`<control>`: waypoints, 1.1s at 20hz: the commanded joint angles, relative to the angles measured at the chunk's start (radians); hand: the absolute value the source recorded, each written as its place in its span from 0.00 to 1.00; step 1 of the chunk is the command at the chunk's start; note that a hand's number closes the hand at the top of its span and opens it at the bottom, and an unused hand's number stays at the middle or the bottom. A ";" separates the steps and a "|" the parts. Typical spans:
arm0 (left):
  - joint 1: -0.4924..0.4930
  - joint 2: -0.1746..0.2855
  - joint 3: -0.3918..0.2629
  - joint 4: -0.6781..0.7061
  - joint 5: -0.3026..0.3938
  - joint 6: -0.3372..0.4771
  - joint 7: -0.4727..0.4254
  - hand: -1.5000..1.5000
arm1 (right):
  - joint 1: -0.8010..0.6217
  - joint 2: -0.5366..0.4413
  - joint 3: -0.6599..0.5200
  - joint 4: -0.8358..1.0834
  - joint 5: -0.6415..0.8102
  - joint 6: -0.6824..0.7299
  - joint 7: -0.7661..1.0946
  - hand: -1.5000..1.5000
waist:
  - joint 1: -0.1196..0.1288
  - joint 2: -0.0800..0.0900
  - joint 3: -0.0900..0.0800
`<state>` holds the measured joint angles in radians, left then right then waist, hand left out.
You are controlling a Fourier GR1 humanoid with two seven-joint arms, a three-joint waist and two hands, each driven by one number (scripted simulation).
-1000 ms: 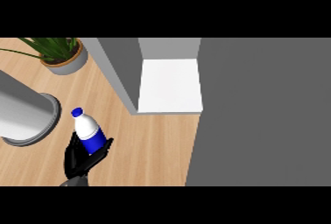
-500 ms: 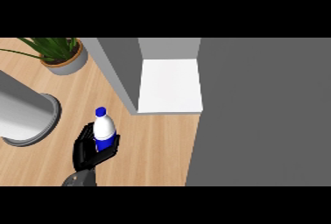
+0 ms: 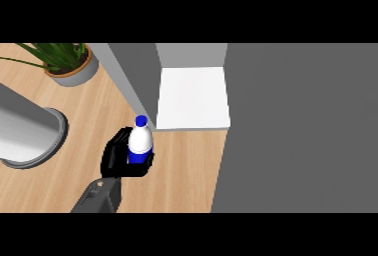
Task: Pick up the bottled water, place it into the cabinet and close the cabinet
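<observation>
A home kitchen: a light wooden desk (image 3: pixel 184 172), an open grey cabinet (image 3: pixel 134 75) just beyond the hand (image 3: pixel 117 156), a potted plant (image 3: pixel 70 64) farther off to its left.

1. The counter (image 3: pixel 184 170) is light wood with the grain running away from the robot. Bare wood shows all round the left hand (image 3: pixel 118 157).
2. A large grey cylinder (image 3: pixel 29 135) stands on the wood to the hand's left, near it but apart, and is cut by the view's edge.
3. A potted plant (image 3: pixel 74 72) in a grey pot sits well beyond the hand and to its left, past the cylinder.
4. The cabinet (image 3: pixel 133 75) stands just beyond the hand. Its grey side wall runs away from it, and its white floor (image 3: pixel 192 97) lies open just beyond the hand and slightly to the right.
5. A broad dark grey surface (image 3: pixel 295 125) covers the right part of the view, and what it is cannot be told.
</observation>
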<state>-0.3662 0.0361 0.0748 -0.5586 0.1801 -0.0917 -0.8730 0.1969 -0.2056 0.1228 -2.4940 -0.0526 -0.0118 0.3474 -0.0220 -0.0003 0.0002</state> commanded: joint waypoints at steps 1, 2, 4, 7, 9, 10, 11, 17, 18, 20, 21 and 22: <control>-0.031 -0.006 -0.016 0.006 0.018 -0.127 0.026 1.00 | 0.102 -0.004 -0.078 -0.098 -0.140 0.043 -0.016 0.00 | -0.001 -0.001 0.001; -0.016 -0.024 -0.023 -0.022 0.015 -0.110 0.016 1.00 | 0.062 -0.010 -0.121 -0.087 -0.172 0.049 0.001 0.00 | 0.009 -0.001 0.000; -0.095 -0.035 -0.031 -0.005 0.066 -0.120 0.057 1.00 | 0.062 -0.026 -0.178 -0.084 -0.232 0.073 0.006 0.00 | -0.004 -0.001 0.001; -0.102 -0.036 -0.133 -0.022 0.132 -0.048 0.071 1.00 | 0.070 -0.008 -0.195 -0.101 -0.242 0.080 0.026 0.00 | -0.004 -0.003 0.000; -0.129 -0.036 -0.183 -0.085 0.200 -0.034 0.147 1.00 | 0.038 0.010 -0.213 -0.062 -0.218 0.070 0.008 0.00 | 0.002 -0.004 0.000; -0.123 -0.036 -0.249 -0.117 0.252 -0.002 0.152 1.00 | 0.001 0.004 -0.242 0.023 -0.244 0.094 -0.039 0.00 | 0.001 -0.004 0.001; -0.137 -0.036 -0.241 -0.129 0.258 0.014 0.190 1.00 | 0.050 -0.017 -0.283 -0.030 -0.288 0.122 -0.018 0.00 | -0.007 -0.006 0.001; -0.126 -0.035 -0.355 -0.213 0.359 0.129 0.205 1.00 | 0.105 0.005 -0.355 0.029 -0.331 0.188 -0.088 0.00 | -0.031 -0.008 0.002; -0.169 -0.034 -0.372 -0.206 0.387 0.143 0.229 1.00 | 0.002 -0.010 -0.360 0.080 -0.330 0.165 -0.067 0.00 | -0.023 -0.002 0.000; -0.163 -0.034 -0.372 -0.200 0.385 0.169 0.222 1.00 | 0.048 -0.017 -0.410 0.063 -0.372 0.184 -0.055 0.00 | -0.027 -0.003 0.000; -0.195 -0.034 -0.390 -0.233 0.400 0.218 0.247 1.00 | 0.006 -0.030 -0.406 0.083 -0.361 0.190 -0.066 0.00 | -0.028 -0.004 0.000; -0.196 -0.034 -0.398 -0.224 0.386 0.203 0.255 1.00 | 0.039 -0.007 -0.404 0.081 -0.356 0.193 -0.080 0.00 | -0.032 -0.005 0.001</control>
<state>-0.3998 0.0466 -0.2539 -0.7304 0.5646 0.0636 -0.6842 0.2140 -0.2188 -0.2409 -2.3789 -0.2789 0.1661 0.2551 -0.0287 -0.0025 0.0026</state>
